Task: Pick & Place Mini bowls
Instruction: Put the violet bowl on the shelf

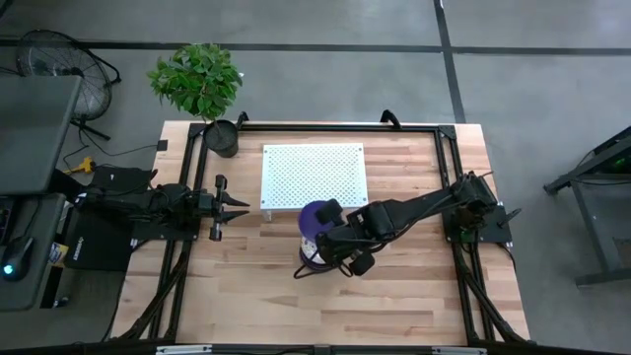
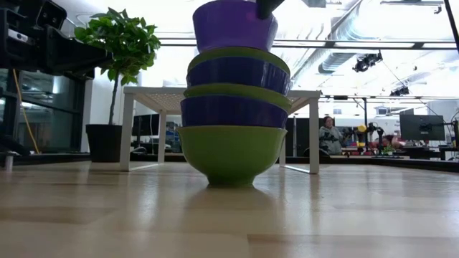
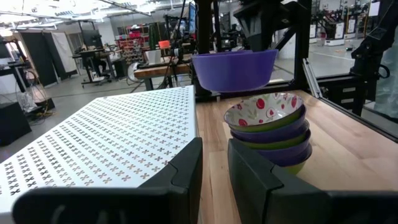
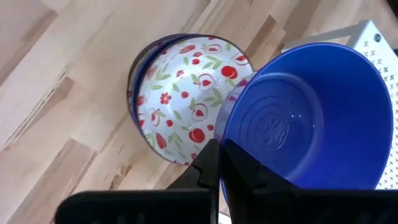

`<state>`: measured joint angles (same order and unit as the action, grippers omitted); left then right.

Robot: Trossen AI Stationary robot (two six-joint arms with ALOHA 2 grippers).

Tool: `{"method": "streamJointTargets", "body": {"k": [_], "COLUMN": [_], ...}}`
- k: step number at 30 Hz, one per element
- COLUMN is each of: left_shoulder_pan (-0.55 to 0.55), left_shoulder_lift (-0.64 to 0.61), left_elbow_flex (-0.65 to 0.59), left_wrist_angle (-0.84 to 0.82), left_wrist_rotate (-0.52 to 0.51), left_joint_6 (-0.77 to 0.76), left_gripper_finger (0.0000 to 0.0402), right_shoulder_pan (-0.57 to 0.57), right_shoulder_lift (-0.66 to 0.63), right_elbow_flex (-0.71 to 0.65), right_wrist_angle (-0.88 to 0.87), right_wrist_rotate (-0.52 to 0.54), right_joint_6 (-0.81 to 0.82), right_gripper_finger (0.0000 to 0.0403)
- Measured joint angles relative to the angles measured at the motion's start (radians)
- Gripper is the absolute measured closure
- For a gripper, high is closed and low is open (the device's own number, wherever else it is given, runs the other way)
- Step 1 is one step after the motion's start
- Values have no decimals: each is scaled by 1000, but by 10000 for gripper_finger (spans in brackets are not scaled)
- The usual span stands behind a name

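A stack of mini bowls [image 2: 231,115] stands on the wooden table, resting on the foot of its lowest green bowl [image 2: 231,154]. Its top bowl is cream-white inside with red-and-green flowers [image 4: 180,93]. Just above the stack hangs a deep blue mini bowl [image 3: 235,68], with my right gripper [image 4: 221,158] shut on it. It comes in from the table's right side. At the left edge of the table my left gripper [image 3: 214,168] rests level, with a narrow gap between its fingers and nothing in it. My right gripper pinches the blue bowl's rim [image 4: 222,142] on the side nearest the wrist. One finger is inside the bowl and one outside. The fingers slant down from above and from the table's right. The bowl hangs clear above the stack, mouth up and slightly tilted.
A white perforated rack [image 1: 314,176] stands on legs just behind the stack. A black plant pot with a green plant [image 1: 222,138] sits at the far left corner. Bare wood lies in front of the stack toward the near edge [image 1: 325,316].
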<state>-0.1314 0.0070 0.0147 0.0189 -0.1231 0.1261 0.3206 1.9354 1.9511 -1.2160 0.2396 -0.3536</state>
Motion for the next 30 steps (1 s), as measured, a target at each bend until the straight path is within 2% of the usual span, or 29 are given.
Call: {"method": "streamJointTargets", "body": {"k": [24, 30], "left_shoulder_pan": [0, 0], "left_shoulder_lift": [0, 0], "left_elbow_flex": [0, 0], "left_wrist_angle": [0, 0], "left_wrist_rotate": [0, 0], "left_joint_6": [0, 0], "left_gripper_finger": [330, 330], "right_shoulder_pan": [-66, -80], "right_shoulder_lift": [0, 72], "right_elbow_flex": [4, 146], "right_wrist_angle": [144, 65], "right_wrist_rotate": [15, 15], "right_joint_6": [182, 197], "right_gripper_finger": [403, 403]}}
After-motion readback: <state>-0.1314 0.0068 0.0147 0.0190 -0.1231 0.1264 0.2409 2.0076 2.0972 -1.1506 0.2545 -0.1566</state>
